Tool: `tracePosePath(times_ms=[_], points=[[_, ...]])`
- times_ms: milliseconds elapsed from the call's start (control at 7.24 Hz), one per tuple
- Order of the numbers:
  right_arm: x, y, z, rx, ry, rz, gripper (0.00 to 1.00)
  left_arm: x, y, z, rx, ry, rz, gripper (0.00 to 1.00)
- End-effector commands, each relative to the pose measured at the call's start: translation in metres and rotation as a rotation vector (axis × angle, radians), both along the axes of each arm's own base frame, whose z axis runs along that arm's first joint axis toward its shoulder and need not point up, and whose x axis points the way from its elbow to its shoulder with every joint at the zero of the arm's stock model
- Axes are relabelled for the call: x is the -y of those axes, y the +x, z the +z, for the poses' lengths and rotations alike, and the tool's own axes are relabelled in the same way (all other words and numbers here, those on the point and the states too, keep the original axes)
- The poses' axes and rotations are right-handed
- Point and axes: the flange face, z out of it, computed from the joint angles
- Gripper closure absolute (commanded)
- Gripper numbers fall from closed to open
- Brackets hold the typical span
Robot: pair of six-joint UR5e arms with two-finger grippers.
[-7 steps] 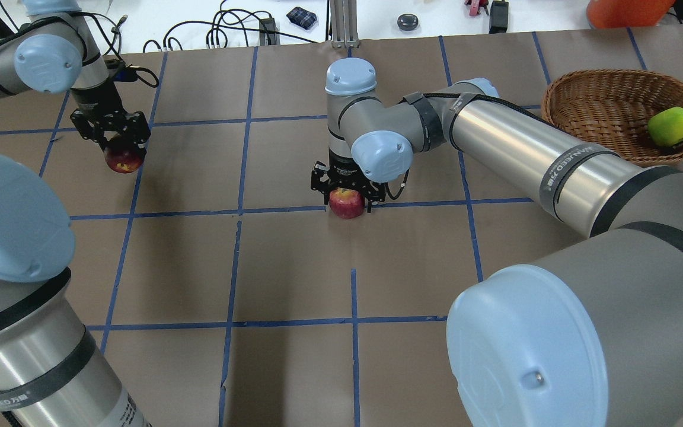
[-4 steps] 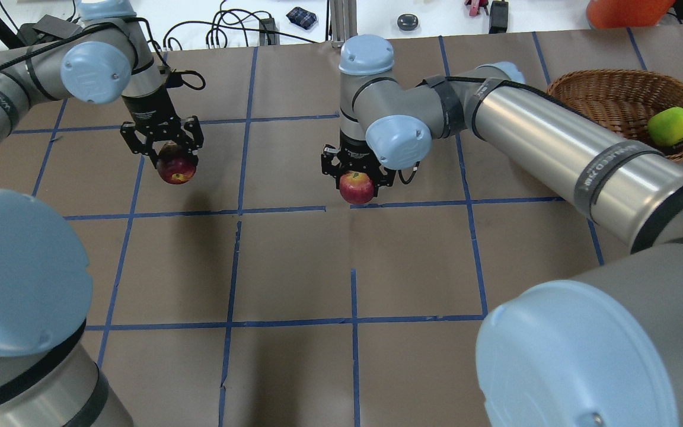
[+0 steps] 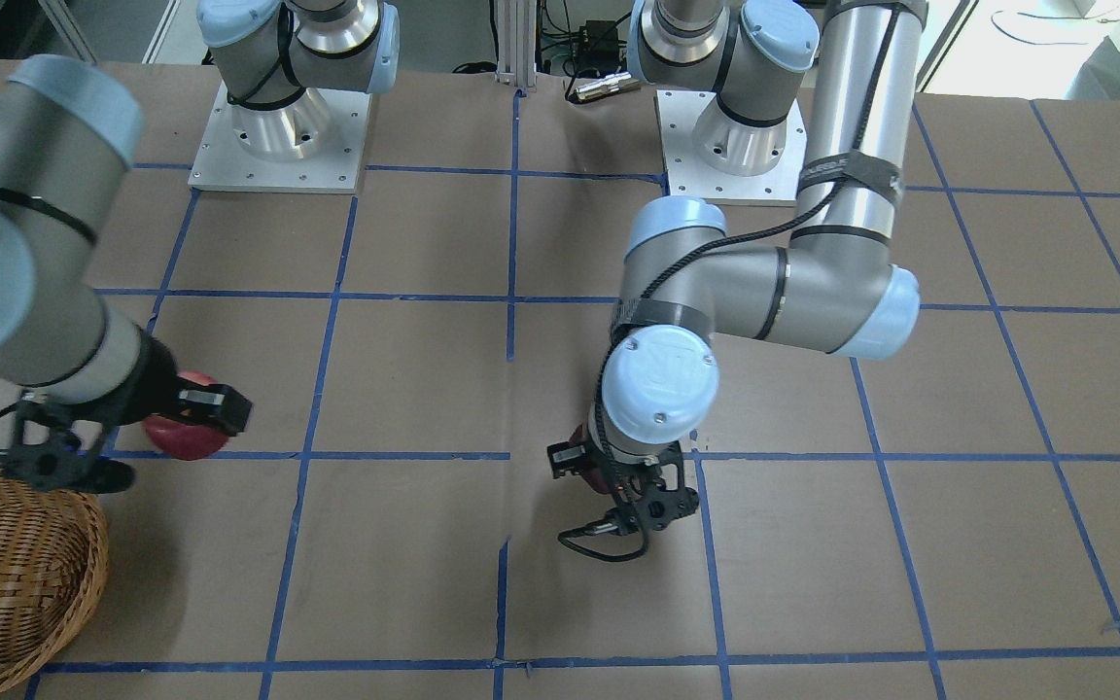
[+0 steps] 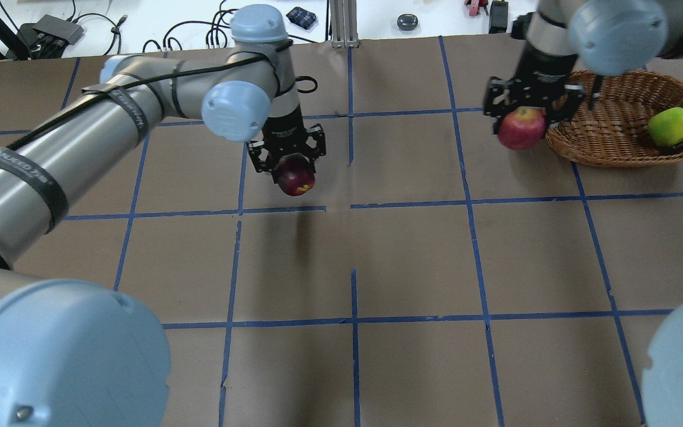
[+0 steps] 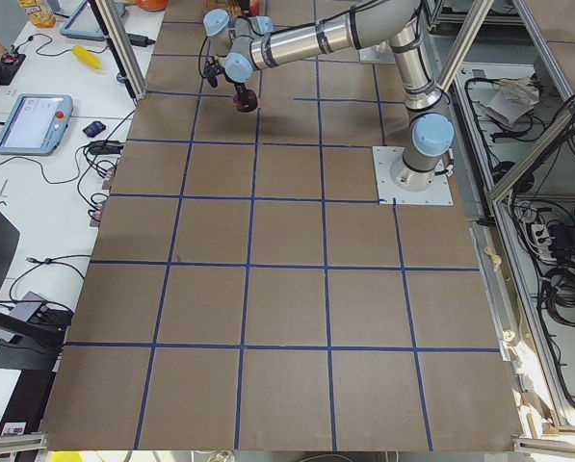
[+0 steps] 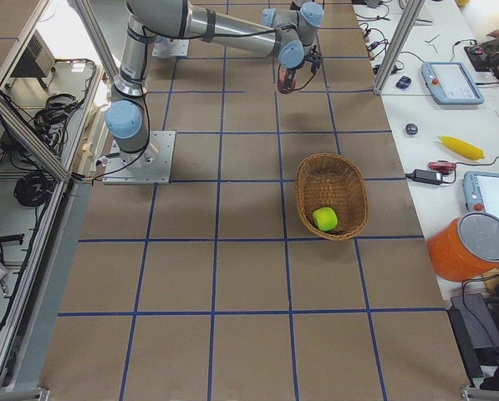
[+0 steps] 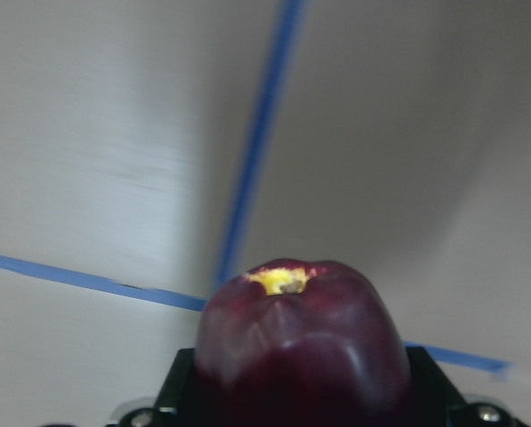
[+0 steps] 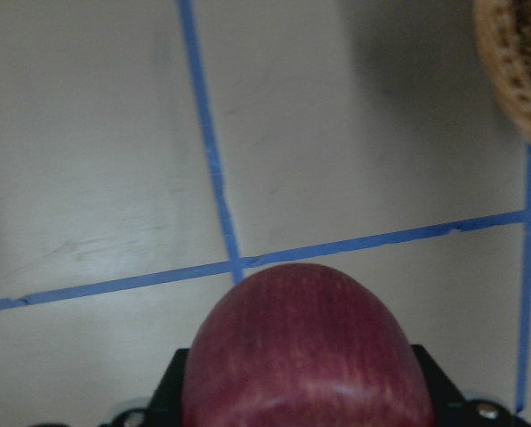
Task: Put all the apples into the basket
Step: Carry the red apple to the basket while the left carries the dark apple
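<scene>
My left gripper (image 4: 290, 165) is shut on the dark maroon apple (image 4: 296, 175) and holds it above the table, left of centre. The left wrist view shows this apple (image 7: 301, 347) with a yellowish stem end between the jaws. My right gripper (image 4: 523, 118) is shut on the red apple (image 4: 521, 128) and holds it just outside the left rim of the wicker basket (image 4: 608, 142). The red apple fills the bottom of the right wrist view (image 8: 305, 356), with the basket rim (image 8: 514, 71) at the top right. The lime green apple (image 4: 673, 126) lies in the basket's right end.
Blue tape lines grid the brown table (image 4: 412, 261). Cables and small items lie on the white bench behind it, with an orange container (image 4: 626, 12) behind the basket. The two arm bases (image 3: 278, 136) (image 3: 730, 146) stand on the robot's side of the table.
Both arms have carried their apples to the right. The right gripper went from the table's centre to the basket's left rim. The left gripper went from the far left to left of centre.
</scene>
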Motion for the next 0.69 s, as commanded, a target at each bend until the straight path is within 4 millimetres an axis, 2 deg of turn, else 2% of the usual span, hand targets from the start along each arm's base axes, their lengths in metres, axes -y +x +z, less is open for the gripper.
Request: tracePosePath(times_ms=[0, 138, 276, 414, 552], points=[[0.017, -0.137, -0.02, -0.063, -0.08, 0.203, 1.0, -0.037, -0.054, -0.037, -0.021, -0.038, 0.016, 0.84], [0.026, -0.173, -0.045, -0.102, -0.076, 0.188, 1.0, -0.049, -0.065, -0.049, -0.075, -0.093, 0.018, 0.84], [0.032, -0.196, -0.067, -0.103, -0.075, 0.145, 1.0, -0.056, -0.063, -0.052, -0.074, -0.106, 0.013, 0.73], [0.048, -0.205, -0.09, -0.129, -0.108, 0.147, 1.0, -0.054, -0.064, -0.048, -0.08, -0.115, 0.016, 0.01], [0.059, -0.21, -0.105, -0.138, -0.118, 0.158, 1.0, -0.053, -0.063, -0.031, -0.091, -0.134, 0.018, 0.0]])
